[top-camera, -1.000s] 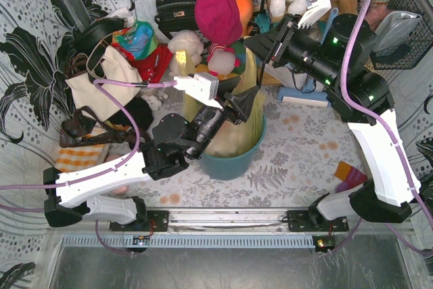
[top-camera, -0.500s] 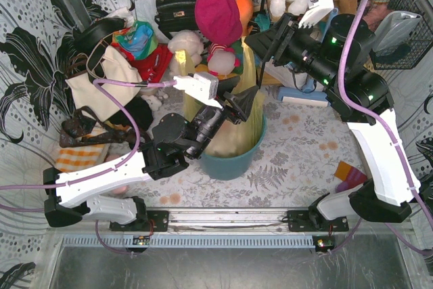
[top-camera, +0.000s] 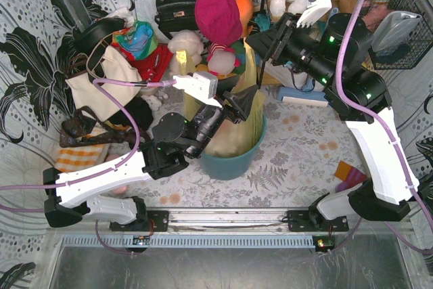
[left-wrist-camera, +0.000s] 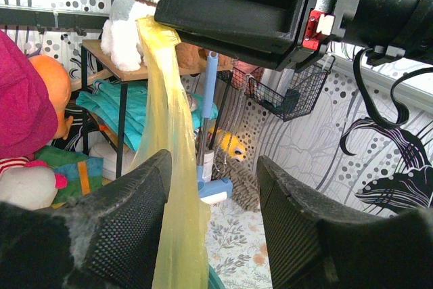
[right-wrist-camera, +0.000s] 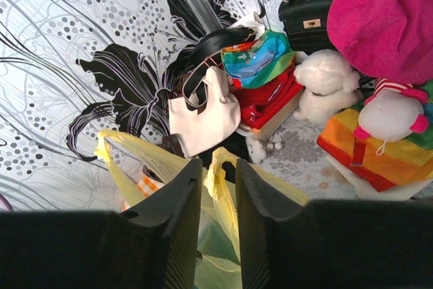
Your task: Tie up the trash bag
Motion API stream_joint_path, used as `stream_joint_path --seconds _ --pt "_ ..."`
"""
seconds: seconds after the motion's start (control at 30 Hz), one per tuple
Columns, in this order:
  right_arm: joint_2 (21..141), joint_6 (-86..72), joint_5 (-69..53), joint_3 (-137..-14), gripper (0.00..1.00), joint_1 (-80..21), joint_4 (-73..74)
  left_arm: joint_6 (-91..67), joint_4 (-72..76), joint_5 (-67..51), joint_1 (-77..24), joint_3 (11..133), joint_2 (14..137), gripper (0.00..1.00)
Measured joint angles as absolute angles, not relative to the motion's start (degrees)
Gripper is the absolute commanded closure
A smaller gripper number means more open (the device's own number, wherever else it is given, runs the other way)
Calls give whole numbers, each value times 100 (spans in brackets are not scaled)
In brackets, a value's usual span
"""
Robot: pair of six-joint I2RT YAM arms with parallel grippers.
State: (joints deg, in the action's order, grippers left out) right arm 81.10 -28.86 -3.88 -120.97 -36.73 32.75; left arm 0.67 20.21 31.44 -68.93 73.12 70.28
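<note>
Yellow-green plastic of the trash bag (top-camera: 240, 133) stands in the teal bin (top-camera: 233, 162) near the middle of the counter, a bit toward the near edge. One thin strip of the bag stretches up toward the far edge. The right gripper (top-camera: 256, 42) pinches the top of that strip tight. The left gripper (left-wrist-camera: 213, 162) sits by the strip with its fingers spread wide, holding nothing.

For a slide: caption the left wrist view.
Right end effector holds the trash bag stretched above the open left end effector.
</note>
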Motion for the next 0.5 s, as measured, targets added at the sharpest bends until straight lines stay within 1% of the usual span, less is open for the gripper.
stream_joint_path --seconds 0.23,0.3,0.4,0.5 --pt "8160 -2891 -495 -12110 78 -3673 3275 58 2023 3144 -6875 7310 7028 38" --pt "8160 -2891 -528 -12119 84 -3673 3277 45 2023 3144 -6860 7308 7026 38" --pt "8160 -2919 -598 -12130 100 -3673 3275 25 2025 3144 -6842 7297 7026 38" --pt "8160 -2934 -648 -12130 100 -3673 3275 5 2027 3144 -6836 7284 7022 38"
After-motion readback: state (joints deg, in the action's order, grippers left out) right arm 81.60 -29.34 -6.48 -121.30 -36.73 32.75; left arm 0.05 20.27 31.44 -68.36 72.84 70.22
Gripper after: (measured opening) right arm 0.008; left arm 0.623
